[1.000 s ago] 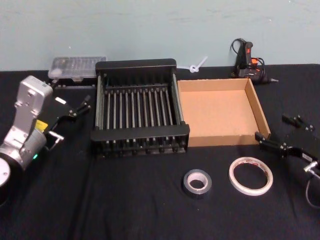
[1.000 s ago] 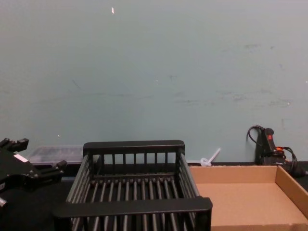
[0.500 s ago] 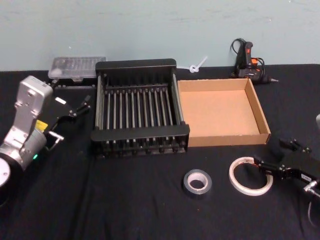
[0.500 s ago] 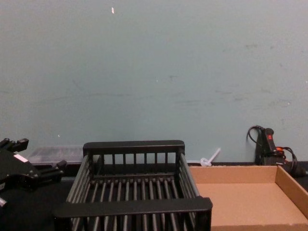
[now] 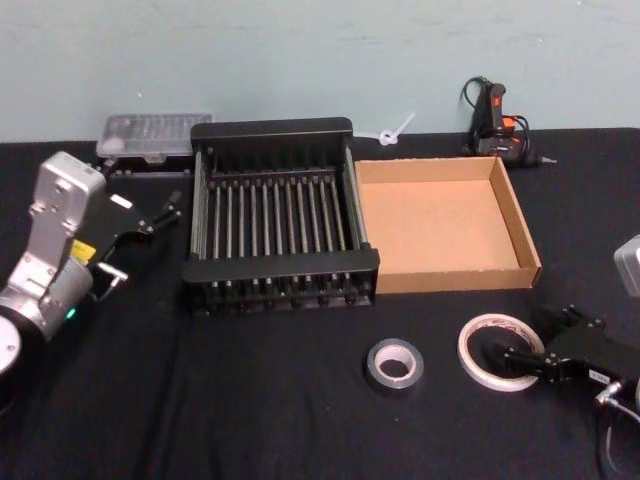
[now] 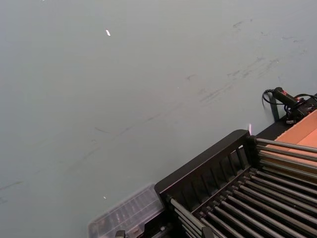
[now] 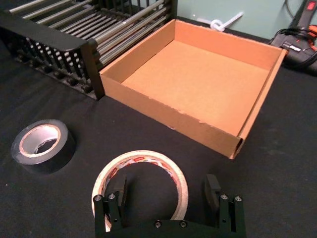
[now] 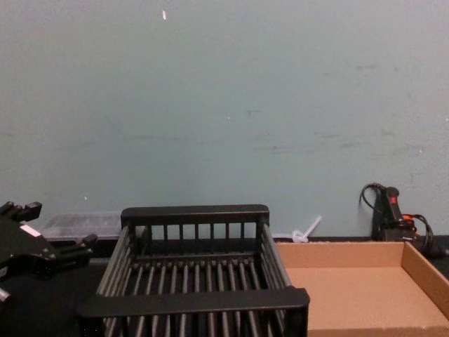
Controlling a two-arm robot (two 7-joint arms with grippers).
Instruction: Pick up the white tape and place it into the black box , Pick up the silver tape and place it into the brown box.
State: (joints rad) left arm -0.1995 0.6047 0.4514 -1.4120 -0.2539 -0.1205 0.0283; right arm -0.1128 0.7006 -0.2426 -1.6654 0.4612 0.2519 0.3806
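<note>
Left pincer (image 5: 160, 215) parked left of the black box (image 5: 278, 130), fingers parted, holding nothing. Black box is slatted hard plastic; brown box (image 5: 522, 232) beside it is shallow matte cardboard. On the worktop (image 5: 250, 400), silver tape (image 5: 394, 364) is a thick glossy roll, untouched. We're on step one: right pincer (image 7: 170, 191) gapes wide, straddling the right rim of the white tape (image 7: 141, 186), a thin flat ring. Next we likely drop lower and pinch.
</note>
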